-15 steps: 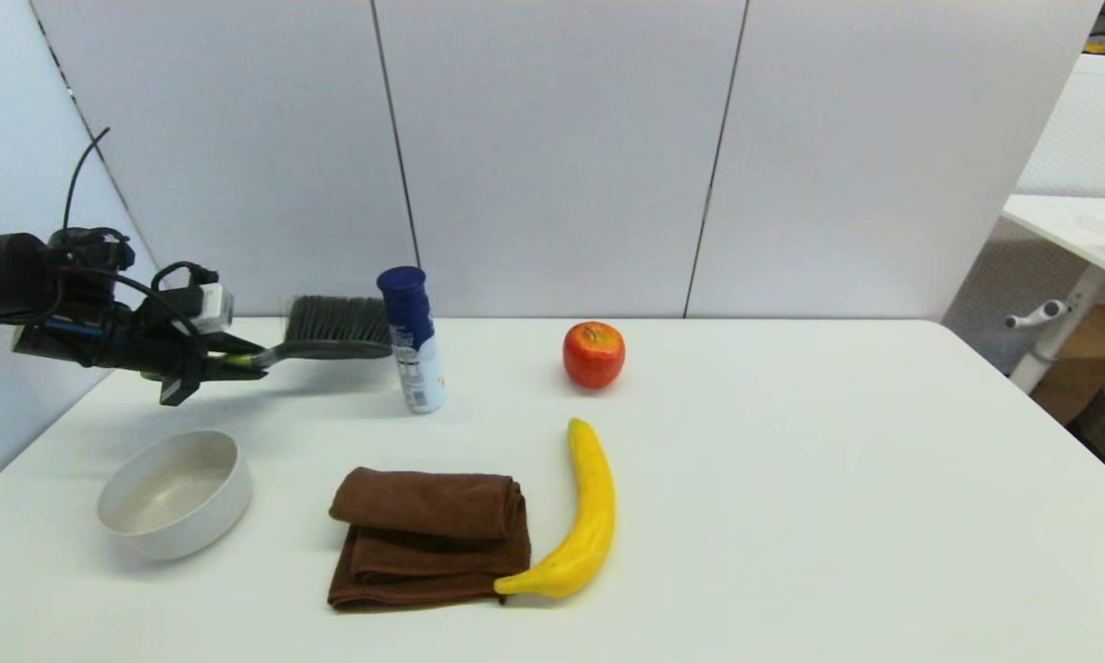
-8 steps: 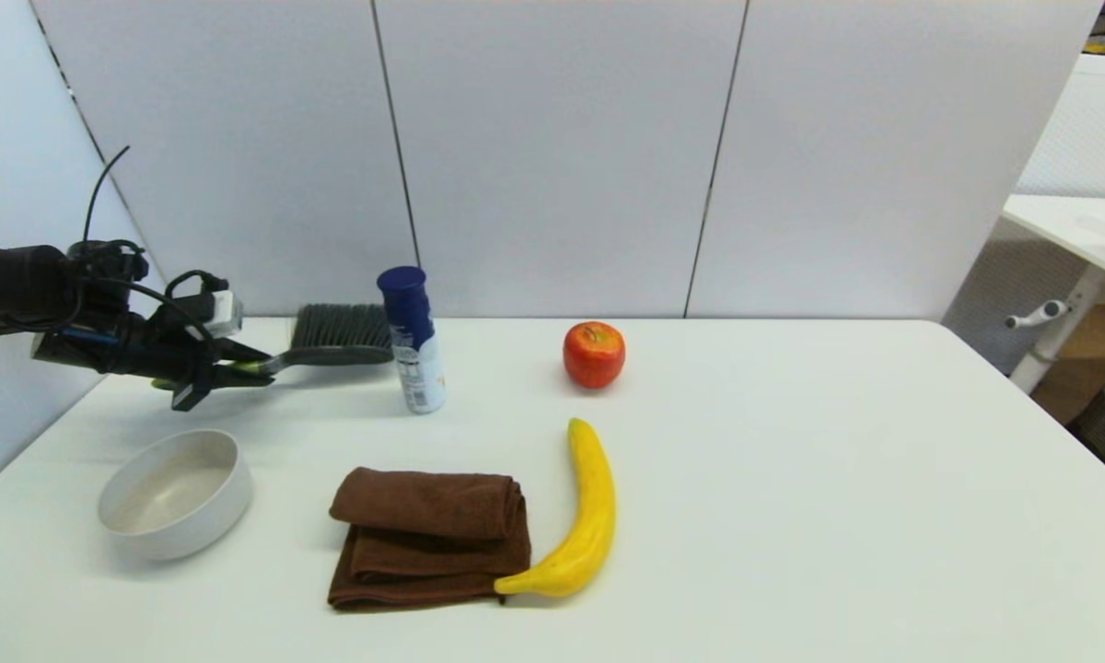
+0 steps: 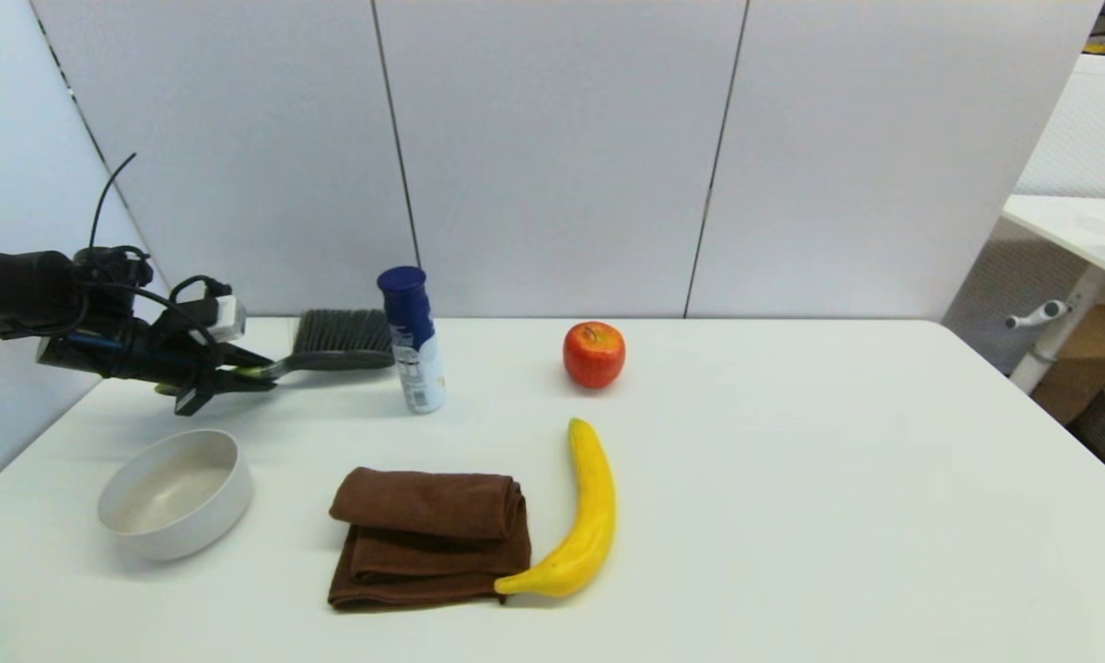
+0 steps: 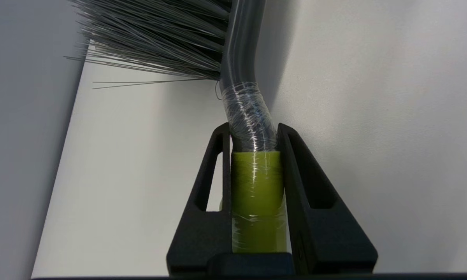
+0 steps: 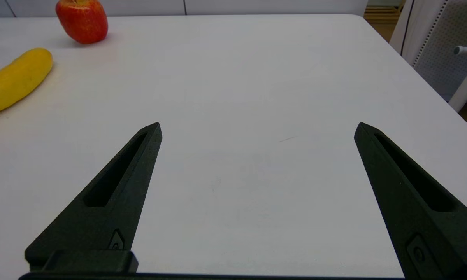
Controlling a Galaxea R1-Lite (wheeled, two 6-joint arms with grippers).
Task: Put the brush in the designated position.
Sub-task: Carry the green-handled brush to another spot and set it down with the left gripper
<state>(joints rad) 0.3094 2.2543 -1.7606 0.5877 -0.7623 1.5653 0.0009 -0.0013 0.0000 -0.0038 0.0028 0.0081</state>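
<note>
Left pincer clenched on lime-green handle of hand brush, far left over bench. Brush held low, contact with bench unclear; release not yet made, so placing step left. Long axis runs straight out from pincer toward spray can; head leads, bristles up toward back wall. Right pincer parked, fingers spread wide, holding nothing.

The brush has stiff grey bristles and a glossy film-wrapped plastic handle; the towel is soft cloth; the table is smooth and matt.
</note>
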